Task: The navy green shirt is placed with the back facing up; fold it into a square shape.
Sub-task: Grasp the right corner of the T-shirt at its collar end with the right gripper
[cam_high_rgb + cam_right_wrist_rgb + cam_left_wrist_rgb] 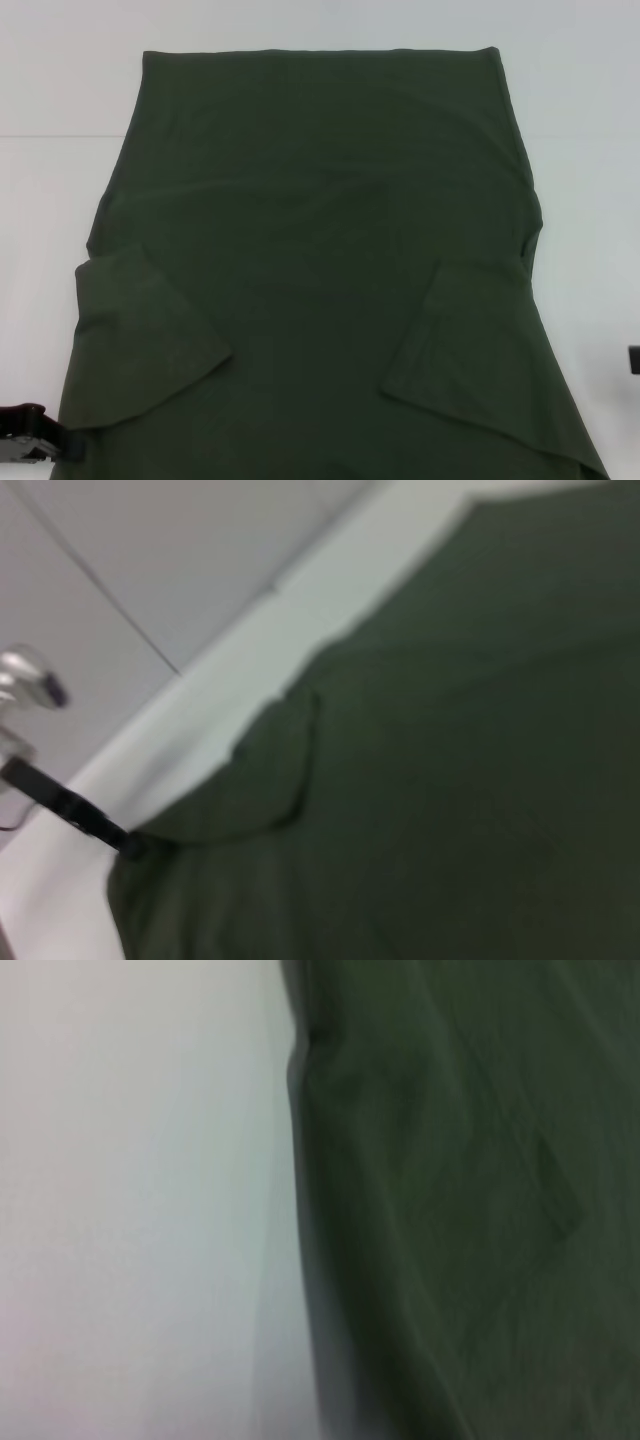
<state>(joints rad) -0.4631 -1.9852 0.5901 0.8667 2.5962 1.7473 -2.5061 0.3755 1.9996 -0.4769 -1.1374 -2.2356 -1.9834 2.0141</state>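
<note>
Left gripper (pixel 35 432) nearly shut on navy green shirt's (pixel 320 280) near-left corner, right gripper (pixel 634 358) off its right edge, its fingers' state unreadable. Shirt flat, plain, sleeves folded inward.

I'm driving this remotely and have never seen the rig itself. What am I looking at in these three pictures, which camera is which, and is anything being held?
It is a two-armed robot with a gripper on each arm. The wide picture comes from its head camera, looking down at a white table. The navy green shirt lies spread out on it, plain side up, with both short sleeves already folded inward onto the body. The left gripper shows at that picture's lower left corner, right by the shirt's near left edge. Only a dark sliver of the right arm shows at the right border. The other two pictures come from cameras on the wrists: each shows the shirt's edge against the table. The left gripper holds the shirt's edge; the state of the right gripper's fingers can't be read in any of the pictures.
</note>
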